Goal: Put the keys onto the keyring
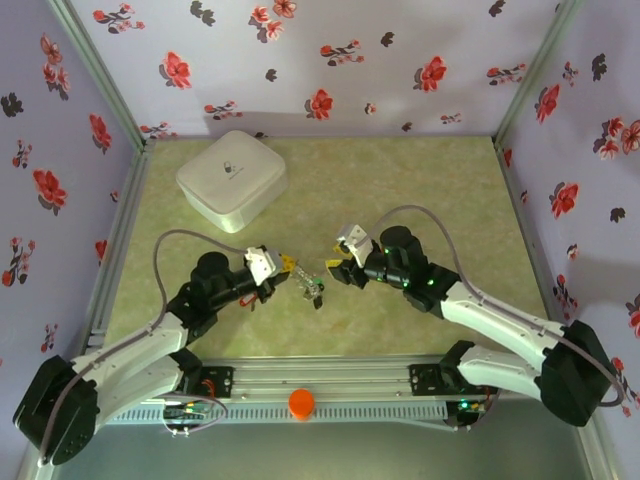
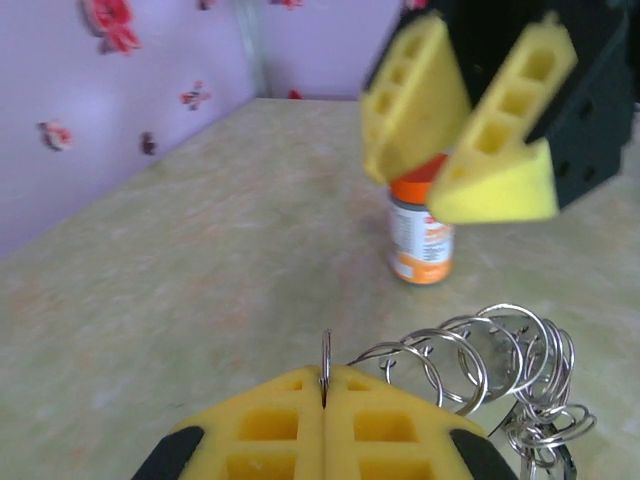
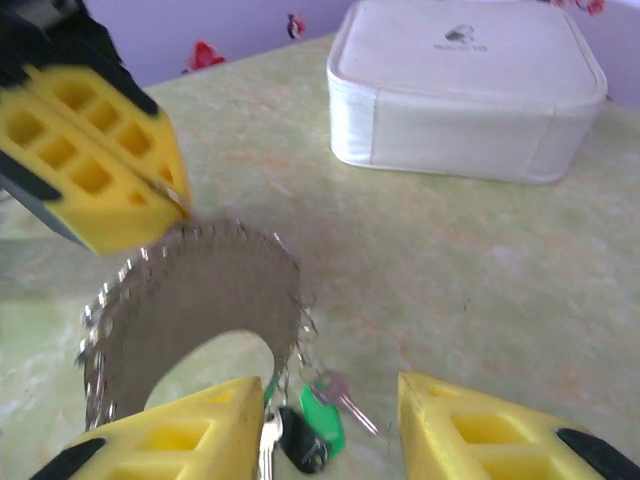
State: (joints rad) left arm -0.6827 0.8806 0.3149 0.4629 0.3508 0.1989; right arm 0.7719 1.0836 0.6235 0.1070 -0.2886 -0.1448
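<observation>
The left gripper [image 1: 280, 266] has its 2 pads pressed together on the thin rim of the keyring [image 3: 295, 285], near the middle of the table and somewhat toward its near edge. That pinch takes very little metal. If the hoop twists or is tugged, I judge it could slide out of the pads and drop flat on the table. It looks blurred in the right wrist view, so it may be swinging, which would spoil any aim at it.

From the pinch the hoop's long axis runs rightward and slightly toward the near edge. The keys [image 3: 322, 425], 1 with a green tag and 1 with a black tag, bunch at its lower right end. The right gripper [image 3: 328, 410] is part open, still short of them. If it closed now it would close on empty air.
</observation>
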